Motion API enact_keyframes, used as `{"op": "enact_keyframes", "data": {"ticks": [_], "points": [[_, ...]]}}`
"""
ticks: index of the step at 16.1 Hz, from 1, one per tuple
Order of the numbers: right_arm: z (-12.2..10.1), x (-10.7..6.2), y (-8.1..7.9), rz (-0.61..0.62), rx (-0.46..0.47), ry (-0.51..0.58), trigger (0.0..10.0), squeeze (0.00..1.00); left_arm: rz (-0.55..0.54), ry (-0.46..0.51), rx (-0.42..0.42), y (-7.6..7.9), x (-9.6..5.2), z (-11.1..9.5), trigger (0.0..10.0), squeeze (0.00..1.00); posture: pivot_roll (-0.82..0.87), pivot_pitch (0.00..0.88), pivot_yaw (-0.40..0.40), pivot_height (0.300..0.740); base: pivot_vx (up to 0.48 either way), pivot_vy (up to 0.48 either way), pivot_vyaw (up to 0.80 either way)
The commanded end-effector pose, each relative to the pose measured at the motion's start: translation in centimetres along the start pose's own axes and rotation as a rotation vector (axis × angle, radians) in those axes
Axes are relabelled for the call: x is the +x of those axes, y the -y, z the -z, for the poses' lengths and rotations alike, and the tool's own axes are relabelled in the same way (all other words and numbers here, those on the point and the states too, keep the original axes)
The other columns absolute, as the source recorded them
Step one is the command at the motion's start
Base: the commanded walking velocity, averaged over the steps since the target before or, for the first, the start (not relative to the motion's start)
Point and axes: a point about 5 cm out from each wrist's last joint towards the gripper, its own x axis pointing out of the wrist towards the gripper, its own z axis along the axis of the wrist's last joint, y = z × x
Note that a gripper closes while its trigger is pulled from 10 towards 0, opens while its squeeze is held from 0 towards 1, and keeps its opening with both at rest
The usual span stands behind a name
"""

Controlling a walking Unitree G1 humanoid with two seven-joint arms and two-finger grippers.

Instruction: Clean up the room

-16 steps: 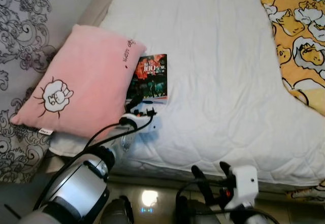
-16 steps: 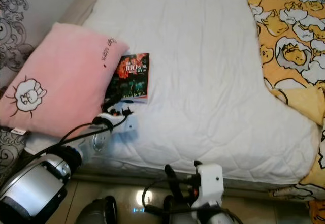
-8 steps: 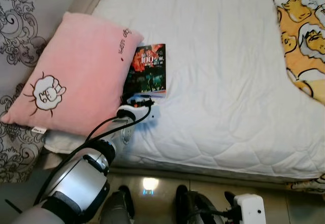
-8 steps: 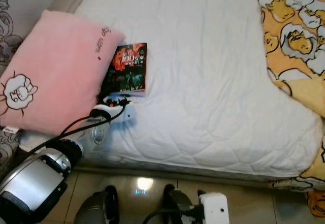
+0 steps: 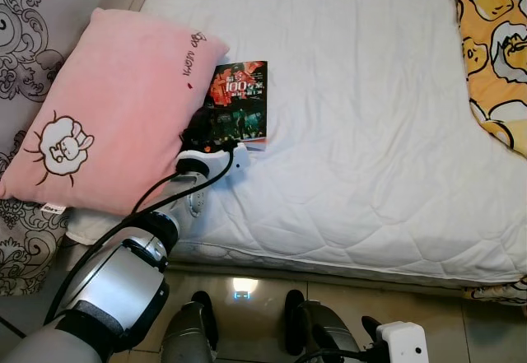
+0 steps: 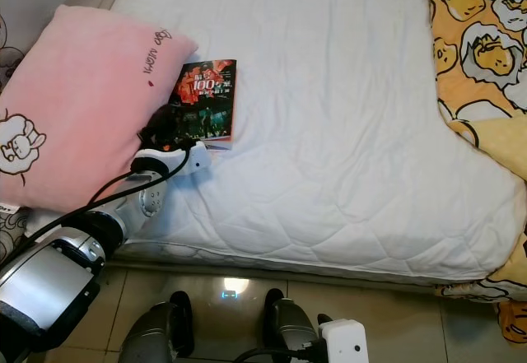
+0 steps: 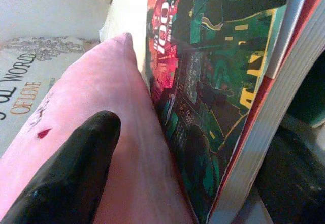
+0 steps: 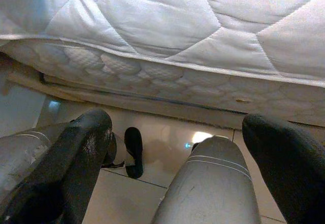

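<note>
White quilted bed [image 5: 370, 132] spreads wide ahead of us, open to the right up to a yellow cartoon blanket [image 5: 498, 58]. A paperback book [image 5: 239, 104] lies beside the pink pillow [image 5: 107, 112]; our left gripper [image 5: 206, 132] sits at the book's near edge.

From our left wrist, one finger [image 7: 71, 173] rests on the pillow; the book's cover and page edge lie between the spread jaws.

From our right wrist, the jaws hang wide apart, empty, above tiled floor [image 8: 132, 193] beside the mattress edge [image 8: 167, 76].

The left arm [image 5: 123, 285] is a silver cylinder with black bands, and black cables loop along it to a white wrist housing [image 5: 216, 163]. Its fingers [image 7: 71, 178] are matte black and rounded. Below show two grey legs [image 5: 188, 338] and a white block [image 5: 401, 342] on the right arm.
</note>
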Motion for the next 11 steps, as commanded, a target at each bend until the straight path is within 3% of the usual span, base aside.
{"op": "enact_keyframes", "data": {"ticks": [1,4,5,6,11], "points": [[0.7,-0.3,0.2,0.01,-0.012,-0.035,10.0,0.0,-0.005,-0.003,-0.003,0.5,-0.3,0.1,10.0,0.0,-0.17,0.316,-0.043,0.732,0.0,0.0,0.0],[0.9,-0.4,0.2,0.01,-0.018,-0.044,10.0,0.0,0.027,-0.013,0.028,1.1,-0.6,0.3,10.0,0.0,-0.17,0.316,-0.045,0.732,0.0,0.0,0.0],[1.0,-0.4,0.2,0.01,-0.021,-0.048,10.0,0.0,0.045,0.003,0.031,1.2,-0.6,-0.1,2.5,0.0,-0.17,0.318,-0.046,0.732,0.0,0.0,0.0],[1.0,-0.4,0.3,0.013,-0.023,-0.049,10.0,0.0,0.076,0.015,0.02,1.3,-0.4,-0.6,0.0,0.0,-0.17,0.316,-0.048,0.732,0.0,0.0,0.0],[1.1,-0.2,0.5,0.031,-0.026,-0.054,10.0,0.0,0.104,0.056,0.024,1.1,0.0,-1.6,0.0,0.0,-0.17,0.314,-0.042,0.732,0.0,0.0,0.0]]}}
